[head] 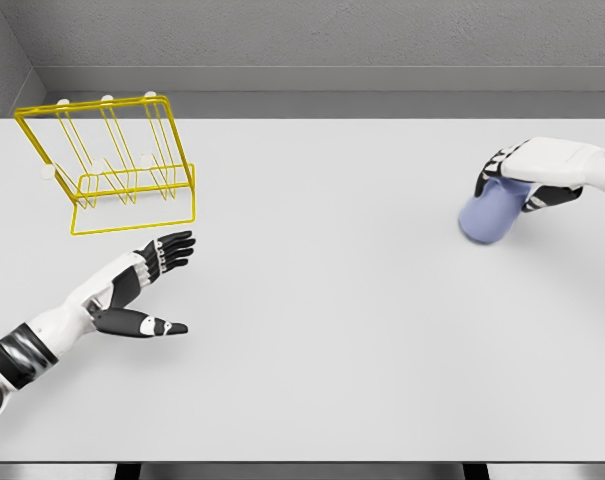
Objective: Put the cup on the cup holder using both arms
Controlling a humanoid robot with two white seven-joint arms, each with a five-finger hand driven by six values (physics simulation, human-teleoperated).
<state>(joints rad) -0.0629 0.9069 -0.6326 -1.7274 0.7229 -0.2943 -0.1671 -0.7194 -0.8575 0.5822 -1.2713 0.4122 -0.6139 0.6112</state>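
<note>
— Two arms show on our counter (312, 350). Where is the cup?
— We see the blue cup (485, 218) near the right edge, tilted, with our right robot hand (527, 172) curled around its upper part.
— And the left robot hand (147, 285)?
— We see it spread, holding nothing, by the left edge. It sits just in front of the yellow wire cup holder (112, 165), which stands in the far left corner.

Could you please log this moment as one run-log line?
right hand: grasping blue cup, table's right | left hand: open, empty | yellow cup holder: far left, no cup | table
</note>
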